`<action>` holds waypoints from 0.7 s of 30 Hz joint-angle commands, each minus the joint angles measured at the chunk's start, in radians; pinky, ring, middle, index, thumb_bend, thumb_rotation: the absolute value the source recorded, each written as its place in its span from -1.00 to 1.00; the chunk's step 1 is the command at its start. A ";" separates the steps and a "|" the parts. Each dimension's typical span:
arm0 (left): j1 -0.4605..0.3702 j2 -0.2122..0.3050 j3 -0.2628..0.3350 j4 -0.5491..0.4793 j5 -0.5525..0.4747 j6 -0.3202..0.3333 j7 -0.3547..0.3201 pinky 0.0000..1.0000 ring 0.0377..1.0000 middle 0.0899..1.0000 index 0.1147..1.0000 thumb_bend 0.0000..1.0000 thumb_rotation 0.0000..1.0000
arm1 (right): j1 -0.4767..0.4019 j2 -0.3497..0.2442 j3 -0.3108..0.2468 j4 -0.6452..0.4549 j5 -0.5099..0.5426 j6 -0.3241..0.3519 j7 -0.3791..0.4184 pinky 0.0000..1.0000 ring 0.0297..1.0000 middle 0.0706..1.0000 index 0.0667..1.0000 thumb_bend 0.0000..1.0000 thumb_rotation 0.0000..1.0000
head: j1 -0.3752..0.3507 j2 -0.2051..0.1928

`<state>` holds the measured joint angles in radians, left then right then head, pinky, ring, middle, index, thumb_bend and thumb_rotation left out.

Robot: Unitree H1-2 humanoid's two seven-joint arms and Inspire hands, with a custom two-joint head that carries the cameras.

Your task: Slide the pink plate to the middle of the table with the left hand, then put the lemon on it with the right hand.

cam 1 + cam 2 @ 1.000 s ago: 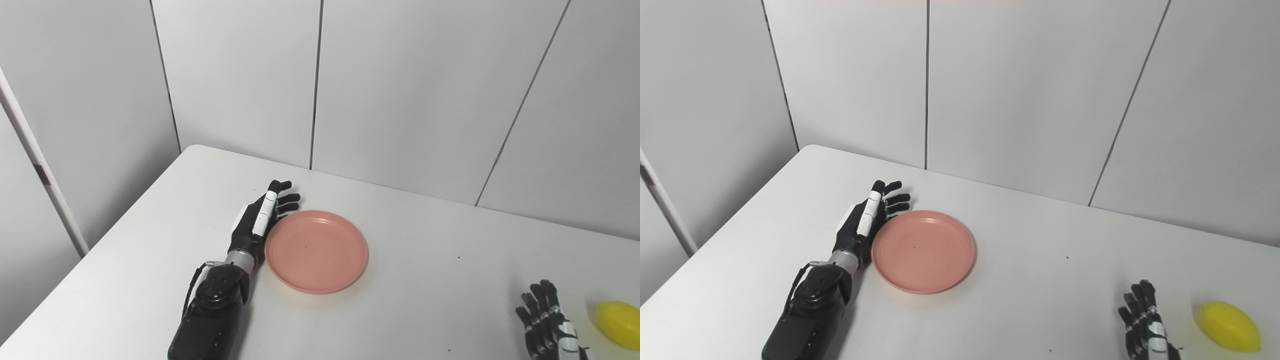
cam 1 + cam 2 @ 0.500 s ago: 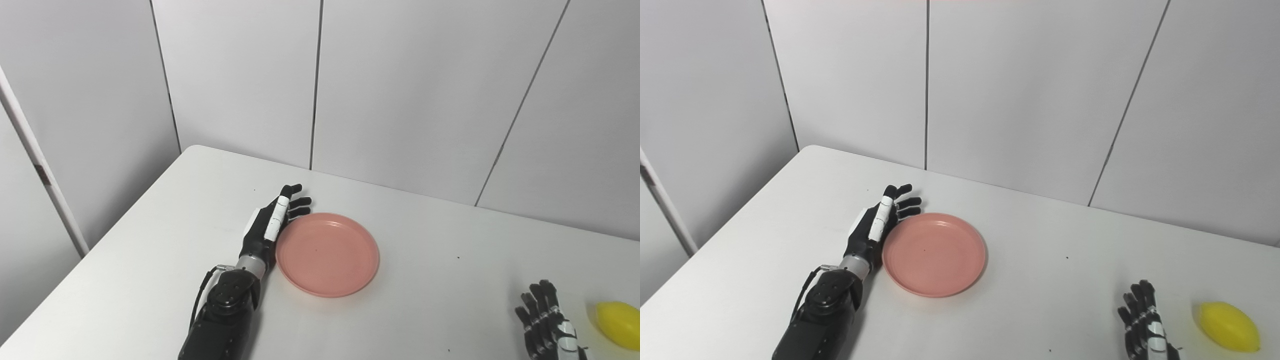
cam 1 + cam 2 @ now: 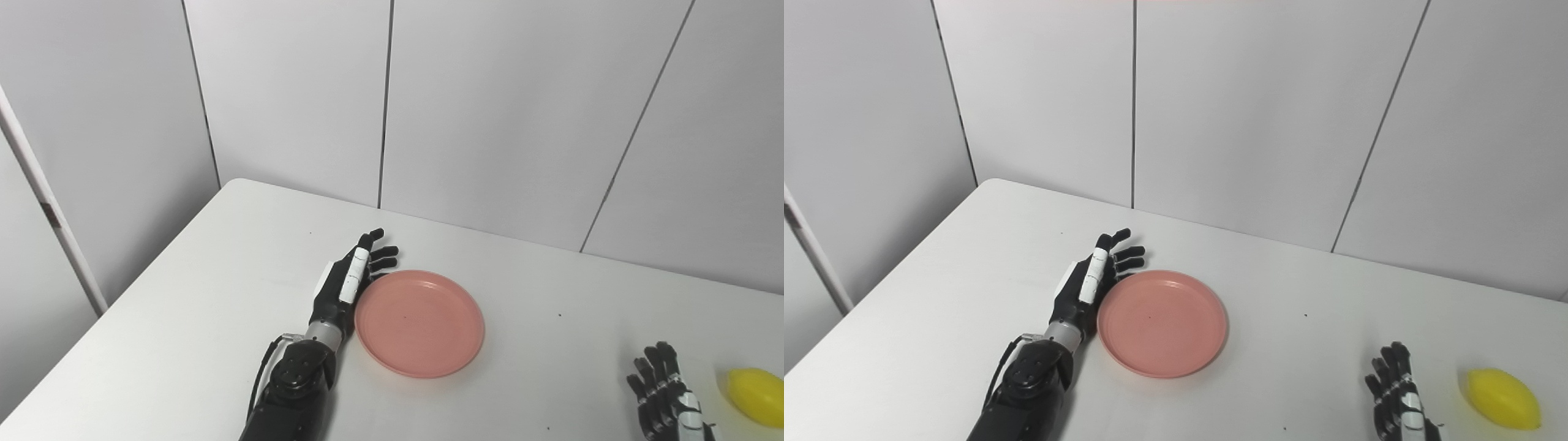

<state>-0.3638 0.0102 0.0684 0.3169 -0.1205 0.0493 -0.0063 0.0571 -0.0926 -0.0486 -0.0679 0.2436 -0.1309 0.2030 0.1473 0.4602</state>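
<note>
Resting edge-on against the left rim of the pink plate (image 3: 420, 323), the left hand (image 3: 350, 283) lies flat on the white worktop (image 3: 184, 294), fingers straight, spread a little and pointing toward the upper right of the frame. It grips nothing; its inner side touches the plate's rim. Its dark forearm enters from the bottom edge, left of centre.

The plate sits right way up on the worktop, slightly left of the frame's centre, and carries nothing.

At the lower right corner, the right hand (image 3: 1398, 401) stands with fingers extended upward and slightly apart, holding nothing. Only its upper part is in view; the rest is cut off by the bottom edge.

The lemon (image 3: 1503, 399) lies on the worktop at the far lower right of the frame, just beside the right hand but clear of it, with a visible gap between them. It is well apart from the plate.

Grey wall panels (image 3: 490, 110) with dark vertical seams fill the upper half of the frame behind the worktop.
</note>
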 commanded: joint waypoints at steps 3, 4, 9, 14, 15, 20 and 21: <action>0.030 -0.032 -0.016 0.068 0.011 0.025 0.008 0.39 0.54 0.47 0.64 0.89 0.89 | 0.048 0.037 0.020 0.053 -0.001 -0.018 -0.003 1.00 1.00 1.00 1.00 0.35 0.99 | -0.004 0.002; 0.028 -0.035 -0.017 0.071 0.013 0.021 0.007 0.38 0.53 0.47 0.64 0.89 0.88 | 0.048 0.037 0.020 0.054 -0.003 -0.019 -0.003 1.00 1.00 1.00 1.00 0.35 0.99 | -0.005 0.002; 0.027 -0.047 -0.028 0.067 0.030 0.012 0.005 0.32 0.49 0.46 0.62 0.90 0.88 | 0.044 0.042 0.019 0.060 -0.003 -0.019 -0.004 1.00 1.00 1.00 1.00 0.37 0.96 | -0.013 0.004; 0.029 -0.056 -0.041 0.052 0.031 0.021 -0.003 0.41 0.53 0.47 0.63 0.95 0.85 | 0.043 0.047 0.019 0.061 -0.010 -0.019 -0.009 1.00 1.00 1.00 1.00 0.39 0.95 | -0.017 0.004; 0.031 -0.059 -0.045 0.046 0.031 0.027 -0.005 0.41 0.53 0.47 0.63 0.95 0.83 | 0.044 0.049 0.019 0.059 -0.010 -0.017 -0.009 1.00 1.00 1.00 1.00 0.39 0.95 | -0.020 0.005; 0.036 -0.078 -0.067 0.030 0.045 0.045 0.003 0.38 0.50 0.42 0.59 0.87 0.82 | 0.044 0.051 0.021 0.059 -0.008 -0.023 -0.011 1.00 1.00 1.00 1.00 0.40 0.93 | -0.025 0.008; 0.035 -0.083 -0.072 0.032 0.051 0.045 0.005 0.38 0.50 0.42 0.58 0.86 0.82 | 0.044 0.051 0.021 0.062 -0.009 -0.025 -0.011 1.00 1.00 1.00 1.00 0.40 0.92 | -0.026 0.009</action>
<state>-0.3591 -0.0516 0.0111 0.3233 -0.0771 0.0220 -0.0067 0.0557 -0.0779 -0.0475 -0.0673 0.2236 -0.1310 0.1866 0.1197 0.4679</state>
